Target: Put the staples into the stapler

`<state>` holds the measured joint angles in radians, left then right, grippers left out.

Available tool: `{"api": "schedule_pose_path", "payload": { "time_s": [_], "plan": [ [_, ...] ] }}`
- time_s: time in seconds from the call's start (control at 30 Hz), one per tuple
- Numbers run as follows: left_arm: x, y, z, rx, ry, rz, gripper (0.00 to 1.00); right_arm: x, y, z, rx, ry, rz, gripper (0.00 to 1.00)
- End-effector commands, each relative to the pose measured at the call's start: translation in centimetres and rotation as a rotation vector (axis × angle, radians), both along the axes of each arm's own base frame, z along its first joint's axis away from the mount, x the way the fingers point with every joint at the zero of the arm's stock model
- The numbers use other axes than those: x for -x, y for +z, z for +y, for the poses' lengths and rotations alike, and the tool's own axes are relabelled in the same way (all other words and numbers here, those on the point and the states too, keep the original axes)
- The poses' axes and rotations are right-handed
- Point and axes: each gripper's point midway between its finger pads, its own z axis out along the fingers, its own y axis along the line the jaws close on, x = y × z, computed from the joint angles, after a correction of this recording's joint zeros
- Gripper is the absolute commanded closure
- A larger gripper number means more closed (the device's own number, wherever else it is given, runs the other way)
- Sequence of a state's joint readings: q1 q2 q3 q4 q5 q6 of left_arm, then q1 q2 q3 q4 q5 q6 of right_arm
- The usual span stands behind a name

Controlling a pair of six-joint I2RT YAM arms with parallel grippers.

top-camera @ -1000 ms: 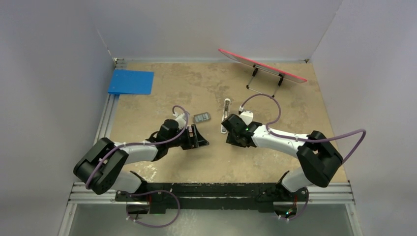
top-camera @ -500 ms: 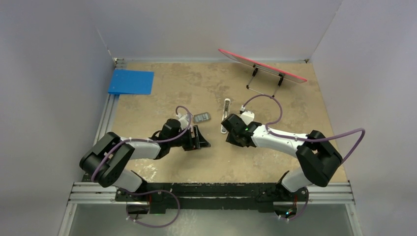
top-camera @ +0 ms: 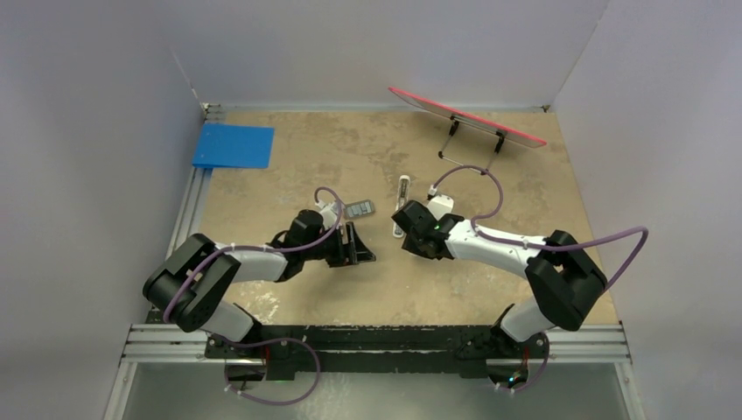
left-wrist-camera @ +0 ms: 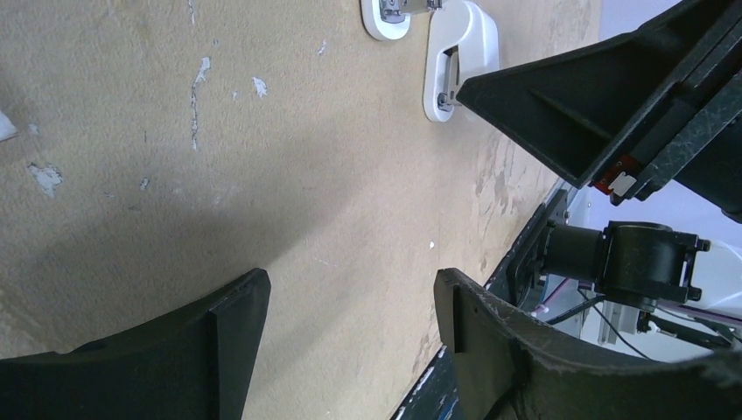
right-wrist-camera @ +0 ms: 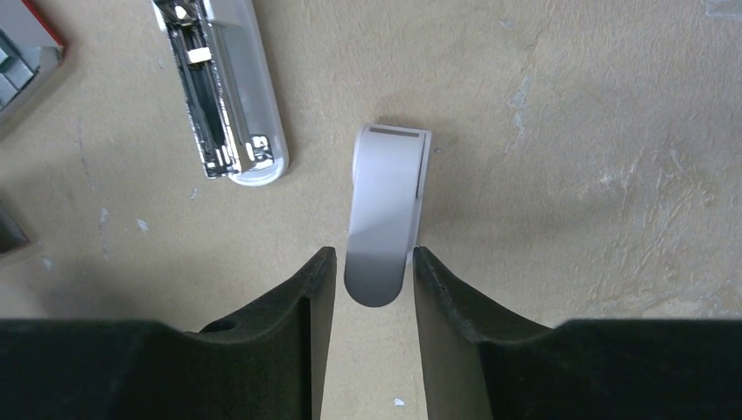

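The stapler is a slim white bar lying on the table, and in the right wrist view it lies open with its metal channel showing. A shorter white piece lies beside it. My right gripper straddles that piece's rounded near end, its jaws narrowly open with a sliver of gap on the left side. The staples sit as a dark-grey block in their red-edged box, left of the stapler. My left gripper hovers low over bare table just in front of the box, open and holding nothing.
A flat blue pad lies at the far left. A red-edged board on a wire stand is at the back right. Grey walls close in three sides. The two grippers are close together mid-table.
The left arm has shifted a little to the right, its gripper staying open. The right gripper has crept slightly farther along the short white piece.
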<state>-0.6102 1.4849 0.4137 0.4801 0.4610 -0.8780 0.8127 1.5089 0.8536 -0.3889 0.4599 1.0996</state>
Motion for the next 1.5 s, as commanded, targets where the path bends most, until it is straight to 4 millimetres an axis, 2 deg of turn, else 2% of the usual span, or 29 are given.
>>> {"api": "schedule_pose_path", "payload": {
  "time_s": [0.0,0.2,0.27,0.33,0.47,0.57,0.83,1.03,1.2,1.3,1.4,1.47],
  "plan": [
    [-1.3,1.4,-0.7,0.007,-0.01,-0.061,0.31,-1.4,1.8,0.2,0.007,-0.02,-0.064,0.62],
    [-1.2,1.3,-1.1,0.012,-0.024,-0.053,0.31,-0.8,1.0,0.7,-0.009,0.008,-0.023,0.77],
    [-1.1,1.2,-1.3,0.017,-0.035,-0.046,0.31,-0.5,1.0,0.8,-0.02,0.02,-0.015,0.77],
    [-1.0,1.2,-1.5,0.024,-0.045,-0.042,0.31,-0.4,1.0,1.0,-0.028,0.033,-0.011,0.75],
    [-1.0,1.2,-1.7,0.029,-0.053,-0.037,0.31,-0.1,0.6,0.8,-0.021,0.04,0.002,0.63],
    [-1.0,1.2,-1.7,0.028,-0.054,-0.039,0.31,-0.9,0.7,-0.1,0.03,-0.002,-0.033,0.63],
    [-1.0,1.2,-1.6,0.026,-0.054,-0.042,0.31,-0.7,0.9,0.3,0.003,0.004,-0.028,0.82],
    [-0.9,1.2,-1.9,0.035,-0.077,-0.043,0.31,-0.2,2.2,2.9,-0.153,0.101,-0.033,0.84],
    [-0.9,1.4,-3.0,0.07,-0.125,-0.026,0.31,0.4,2.5,4.5,-0.259,0.148,-0.014,0.84],
    [-0.7,1.4,-3.7,0.107,-0.152,-0.004,0.34,1.0,2.6,5.1,-0.295,0.165,0.006,0.84],
    [-0.5,1.1,-4.4,0.148,-0.172,0.041,0.47,1.7,2.7,5.5,-0.34,0.177,0.021,0.85],
    [-0.4,1.0,-4.9,0.18,-0.188,0.07,0.52,1.9,2.5,5.5,-0.354,0.174,0.027,0.85]
  ]
}}
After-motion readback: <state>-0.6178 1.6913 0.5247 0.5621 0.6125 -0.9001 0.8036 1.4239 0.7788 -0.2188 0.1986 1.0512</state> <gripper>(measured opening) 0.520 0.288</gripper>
